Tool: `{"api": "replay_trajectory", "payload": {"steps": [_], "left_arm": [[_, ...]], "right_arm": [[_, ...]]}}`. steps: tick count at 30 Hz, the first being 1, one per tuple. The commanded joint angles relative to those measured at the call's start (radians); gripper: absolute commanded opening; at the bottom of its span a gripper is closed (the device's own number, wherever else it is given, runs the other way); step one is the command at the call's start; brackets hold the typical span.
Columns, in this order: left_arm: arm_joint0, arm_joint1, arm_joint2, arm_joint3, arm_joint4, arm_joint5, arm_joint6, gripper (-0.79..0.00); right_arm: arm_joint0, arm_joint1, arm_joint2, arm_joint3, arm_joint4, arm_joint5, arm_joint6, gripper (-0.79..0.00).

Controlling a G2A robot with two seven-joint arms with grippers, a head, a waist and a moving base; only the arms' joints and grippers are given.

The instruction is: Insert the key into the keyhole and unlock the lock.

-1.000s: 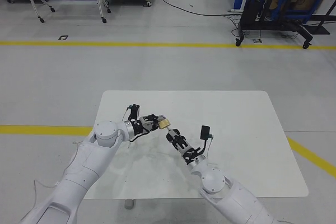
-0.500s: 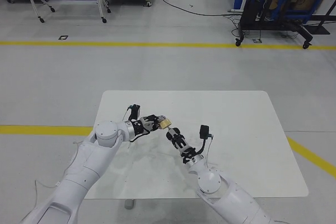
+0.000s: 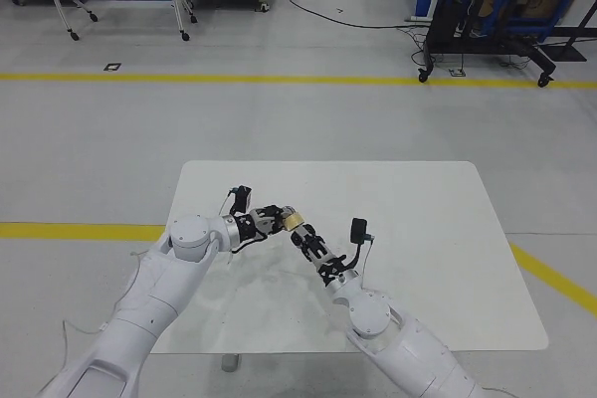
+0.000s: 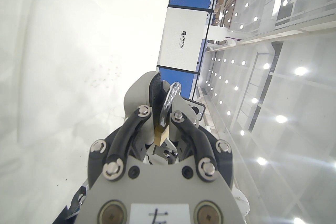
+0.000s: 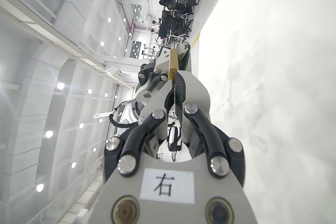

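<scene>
Above the left half of the white tabletop, the left pincer points toward the right and is clenched on the lock, holding it up off the surface. In the left wrist view its two fingers press against the flat sides of the brass body. The steel shackle stands out from between the fingers, toward the camera.

Just to the right of the lock, and a little nearer the robot, is the right pincer. It points back toward the lock with its tips right at the end of the brass body. It is clenched too. In the right wrist view its pads lie almost flat together, with only a thin strip seen edge-on between them. That strip is the key by the look of it, and it runs straight up to the brass. How far it sits in the keyhole I cannot tell, since the fingertips cover the joint. The right half of the tabletop lies beyond both arms.
</scene>
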Motion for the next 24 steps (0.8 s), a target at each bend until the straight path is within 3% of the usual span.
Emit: {"api": "replay_trajectory", "payload": {"steps": [1,14,19,24], "left_arm": [[-0.001,0.0,-0.004,0.004,-0.005,0.003,-0.002,-0.785],[-0.002,-0.008,-0.018,0.029,-0.056,0.005,-0.044,-0.785],[-0.001,-0.015,-0.019,0.029,-0.107,-0.038,-0.116,-0.785],[0.008,-0.019,-0.042,0.036,-0.174,-0.137,-0.174,-0.785]], "right_arm": [[-0.004,0.0,0.007,0.003,0.011,-0.004,0.013,0.0],[-0.004,0.0,0.007,0.003,0.011,-0.004,0.013,0.0],[-0.009,-0.001,0.009,-0.003,0.02,-0.011,0.021,0.0],[-0.071,0.013,0.088,-0.038,0.224,-0.181,0.238,-0.022]]}}
